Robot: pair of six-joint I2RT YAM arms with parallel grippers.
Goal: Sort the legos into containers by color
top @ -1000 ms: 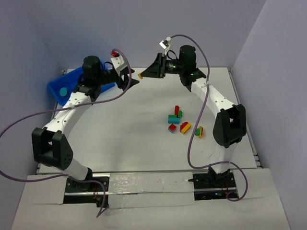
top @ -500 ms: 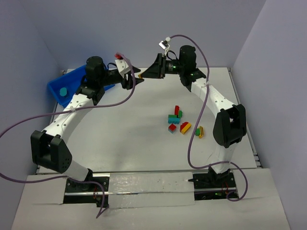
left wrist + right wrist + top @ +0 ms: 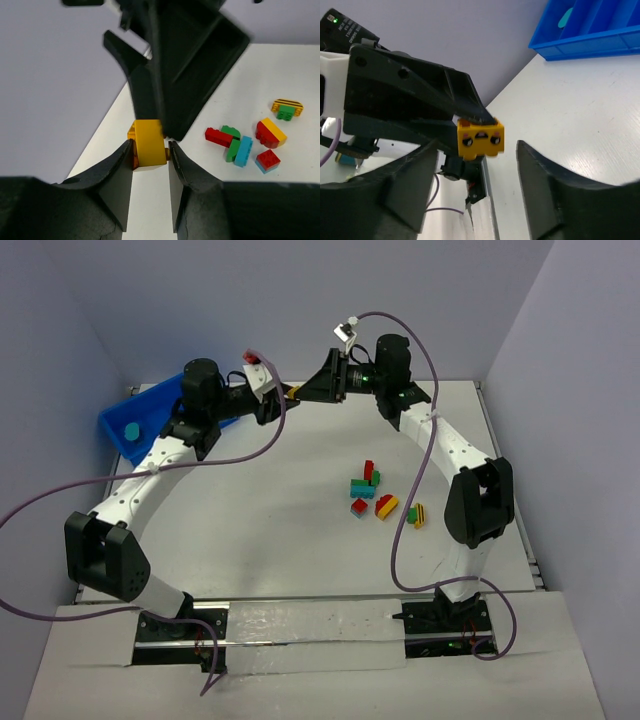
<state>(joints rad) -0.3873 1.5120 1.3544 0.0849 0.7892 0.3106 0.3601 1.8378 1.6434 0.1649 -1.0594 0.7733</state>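
Looking across the desk (image 3: 300, 540), nothing lying on it has shifted in the last second. The change is all at the far edge, where the left arm (image 3: 150, 465) has moved in the last little way to meet the right arm (image 3: 445, 445). The left fingers (image 3: 117, 175), wide a second ago, have now closed narrow onto the yellow brick (image 3: 149, 142), gripping it from both sides. The right fingers (image 3: 547, 185), which had been carrying it, have let go: in the right wrist view they stand wide, with a gap on either side of the brick. I think the brick hangs clear of the desk, though the overhead view is too small there to be sure. To me the handover looks complete, and the brick now sits with the arm that can reach the bin at the far left. The loose legos (image 3: 375, 495) lie clustered near the right arm, well apart from the bin and not yet sorted. One teal brick (image 3: 130, 430) already rests in a compartment.
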